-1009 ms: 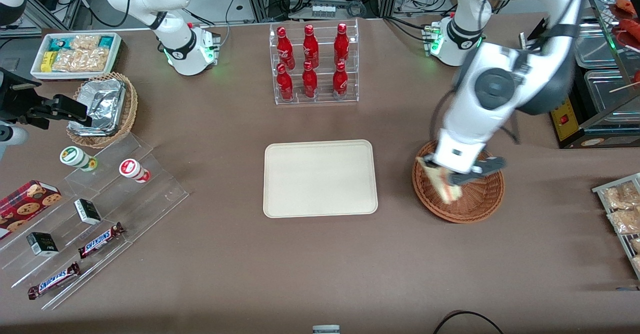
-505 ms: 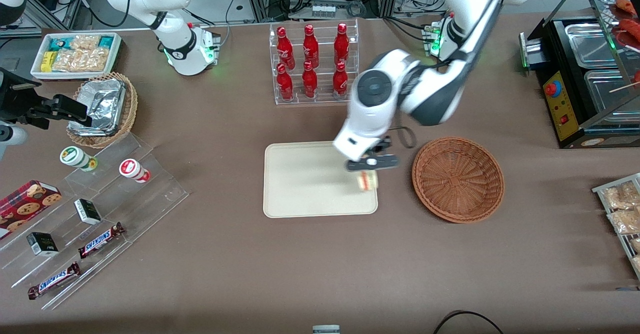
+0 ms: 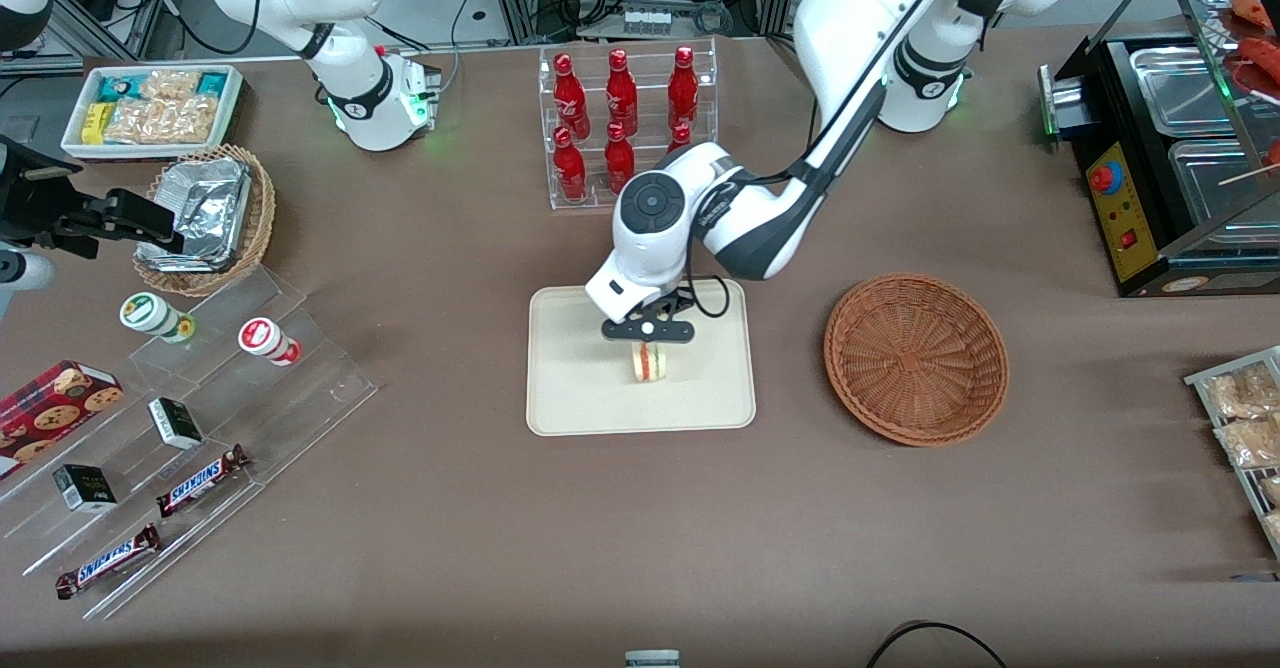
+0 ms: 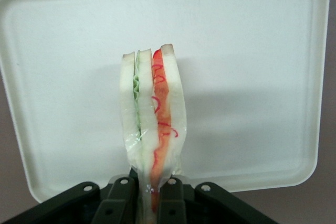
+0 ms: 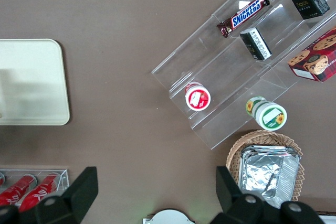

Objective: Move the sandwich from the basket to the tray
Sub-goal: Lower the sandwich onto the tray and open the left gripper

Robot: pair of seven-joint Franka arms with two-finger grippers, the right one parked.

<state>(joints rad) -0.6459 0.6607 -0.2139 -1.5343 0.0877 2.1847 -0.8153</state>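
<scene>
Reddish-brown wicker basket point(image 3: 916, 359) toward the working arm's end of the table: holding nothing now, woven floor fully exposed. Cream tray point(image 3: 580, 388) at table centre, bare save for what hangs over it. Gripper point(image 3: 648, 332) poised above the tray's middle, fingers point(image 4: 170, 198) pinched tight on the narrow end of the sandwich point(image 3: 651, 361). Sandwich carried on edge, wedge pointing away from the wrist, white bread outside, green layer and orange-red layer side by side within point(image 4: 152, 129); whether touching the tray or just above it, cannot tell.

Elsewhere: clear rack of red bottles point(image 3: 622, 128) farther from the front camera than the tray; lighter wicker basket with crumpled foil point(image 3: 205, 216) toward the parked arm's end; white bin of snack packets point(image 3: 152, 108) near it; stepped acrylic stand with two small cups point(image 3: 268, 340), small dark boxes and chocolate bars point(image 3: 200, 480).

Compared with a second ago: sandwich then over the basket in the same grip, basket partly covered by the arm. Half a second ago: wedge at the tray edge nearest the basket. Now carried further in, over the tray's centre, arm folded low in front of the bottle rack. Basket, tray and the rest unmoved.
</scene>
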